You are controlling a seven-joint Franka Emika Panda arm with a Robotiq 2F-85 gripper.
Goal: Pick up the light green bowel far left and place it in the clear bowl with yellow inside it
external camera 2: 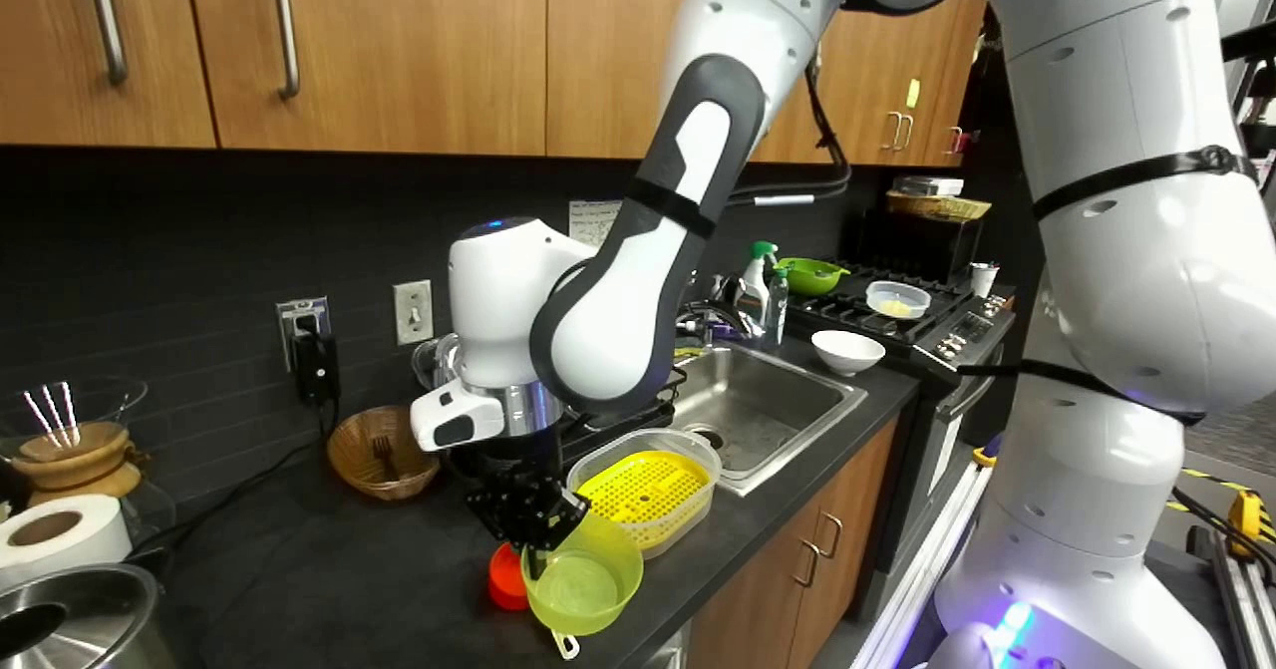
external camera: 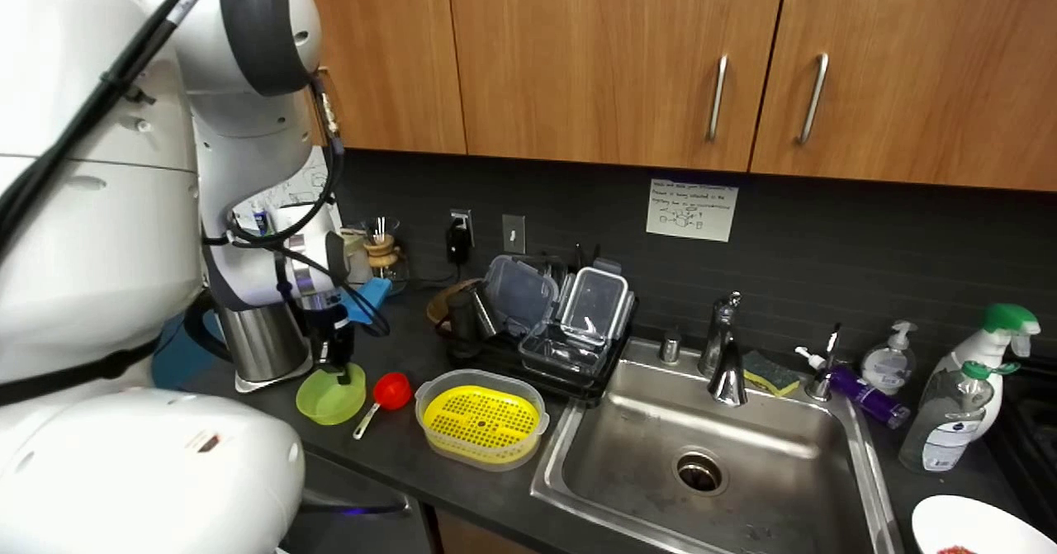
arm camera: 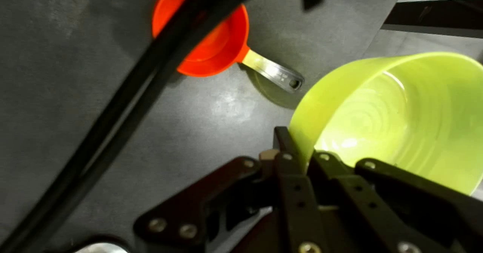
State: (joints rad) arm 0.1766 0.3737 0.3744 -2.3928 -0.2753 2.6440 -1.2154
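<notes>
The light green bowl [external camera: 326,397] shows in both exterior views [external camera 2: 588,589] and fills the right side of the wrist view [arm camera: 377,121]. My gripper [arm camera: 303,155] is shut on the bowl's rim, one finger inside the wall and one outside. The bowl is tilted and appears raised above the counter. The gripper also shows in both exterior views [external camera: 340,368] [external camera 2: 538,554]. The clear tub [external camera: 421,395] with a yellow perforated insert [external camera: 483,422] stands on the counter towards the sink, and also shows in an exterior view [external camera 2: 653,440]. It is out of the wrist view.
A red measuring cup [external camera: 392,390] lies between the bowl and the tub, also in the wrist view [arm camera: 217,62]. A dish rack [external camera: 594,385] with clear containers stands behind the tub. A steel kettle [external camera: 260,343] is behind the gripper. The sink [external camera: 570,455] lies beyond the tub.
</notes>
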